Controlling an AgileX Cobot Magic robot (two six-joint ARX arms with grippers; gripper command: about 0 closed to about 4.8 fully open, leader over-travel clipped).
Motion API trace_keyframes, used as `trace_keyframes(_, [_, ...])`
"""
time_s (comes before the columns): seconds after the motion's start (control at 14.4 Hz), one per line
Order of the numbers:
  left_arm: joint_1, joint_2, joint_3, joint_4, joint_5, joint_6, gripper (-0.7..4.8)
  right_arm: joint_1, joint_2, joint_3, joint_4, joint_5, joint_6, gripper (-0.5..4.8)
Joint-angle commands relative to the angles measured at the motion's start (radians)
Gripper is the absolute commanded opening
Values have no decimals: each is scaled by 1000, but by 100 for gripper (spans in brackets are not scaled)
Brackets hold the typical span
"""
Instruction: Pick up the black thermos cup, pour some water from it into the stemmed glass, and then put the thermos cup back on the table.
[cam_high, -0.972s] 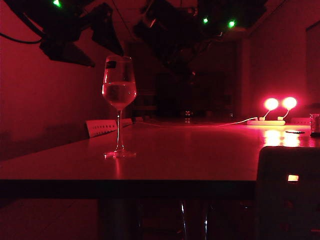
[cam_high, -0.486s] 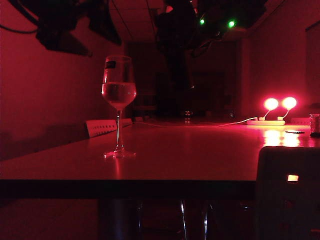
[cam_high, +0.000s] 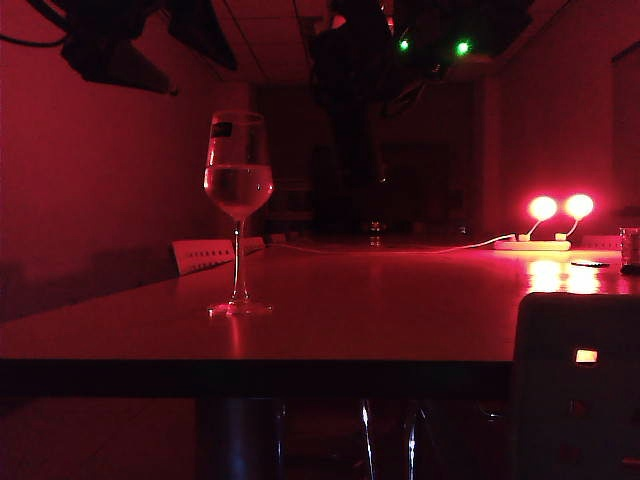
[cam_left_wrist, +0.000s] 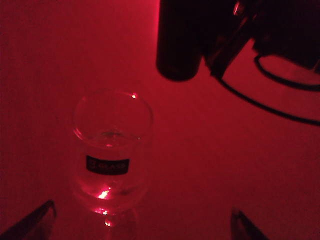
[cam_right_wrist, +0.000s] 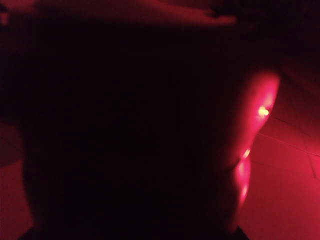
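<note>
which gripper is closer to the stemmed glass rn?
Left. The left gripper hovers open right above the stemmed glass; the right gripper holds the black thermos cup up beside it.

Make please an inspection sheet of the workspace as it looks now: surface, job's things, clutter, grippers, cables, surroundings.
Surface: table, glossy, under dim red light.
Job's things: stemmed glass upright on the table, partly filled; black thermos cup lifted, upright, beside and above the glass.
Clutter: small clear tumbler at the far right edge; perforated white piece behind the glass.
Grippers: left gripper above the glass, fingers wide apart, empty; right gripper carries the thermos, which fills its wrist view, fingers hidden.
Cables: one from the two small lamps across the table; one black on the right arm.
Surroundings: dark room, green indicator lights overhead.
</note>
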Motion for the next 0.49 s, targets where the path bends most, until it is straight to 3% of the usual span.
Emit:
trace_keyframes(0.07, [-1, -15, 6, 1, 0, -3, 479, 1, -29, 13, 72, -23, 76, 157])
trace_keyframes(0.35, [-1, -81, 5, -14, -36, 52, 479, -2, -101, 13, -48, -18, 125, 157])
trace_keyframes(0.49, [-1, -111, 5, -41, -37, 53, 479, -23, -163, 5, -143, -13, 255, 157])
